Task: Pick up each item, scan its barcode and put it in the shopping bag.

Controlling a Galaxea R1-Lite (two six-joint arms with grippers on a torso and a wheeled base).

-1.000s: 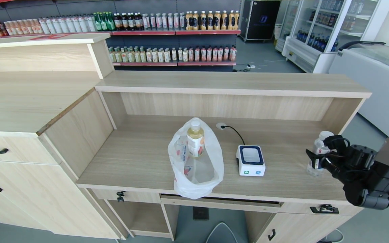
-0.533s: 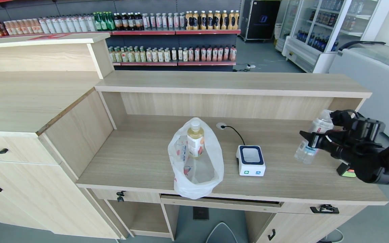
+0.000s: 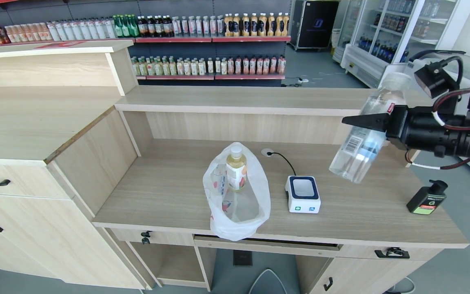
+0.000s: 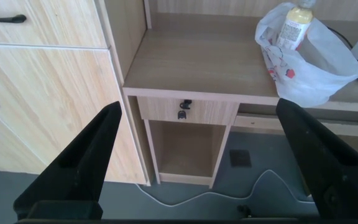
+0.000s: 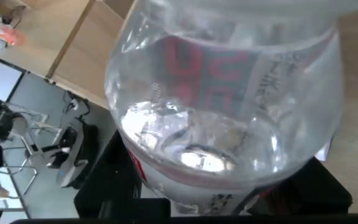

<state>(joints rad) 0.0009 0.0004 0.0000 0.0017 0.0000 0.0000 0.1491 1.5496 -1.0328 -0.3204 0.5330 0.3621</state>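
My right gripper (image 3: 375, 122) is shut on a clear water bottle (image 3: 363, 139), holding it tilted high above the right part of the wooden counter (image 3: 169, 188); its barcode label faces the head view. The same water bottle (image 5: 229, 106) looms close in the right wrist view. The white barcode scanner (image 3: 302, 194) sits on the counter, below and left of the bottle. Left of the scanner stands a white shopping bag (image 3: 237, 204) with a yellow drink bottle (image 3: 236, 168) inside. My left gripper (image 4: 204, 162) hangs open in front of the counter, facing the drawers; the shopping bag (image 4: 309, 56) lies beyond it.
A dark pump bottle with a green label (image 3: 426, 199) stands near the counter's right edge. The scanner's black cable (image 3: 284, 160) runs to a grommet at the back. A raised shelf (image 3: 280, 100) borders the counter's rear, and a taller cabinet (image 3: 43, 118) its left.
My right gripper has lifted the water bottle from the counter's right side up and slightly left, tilting it. The pump bottle, hidden behind the arm before, has come into view.
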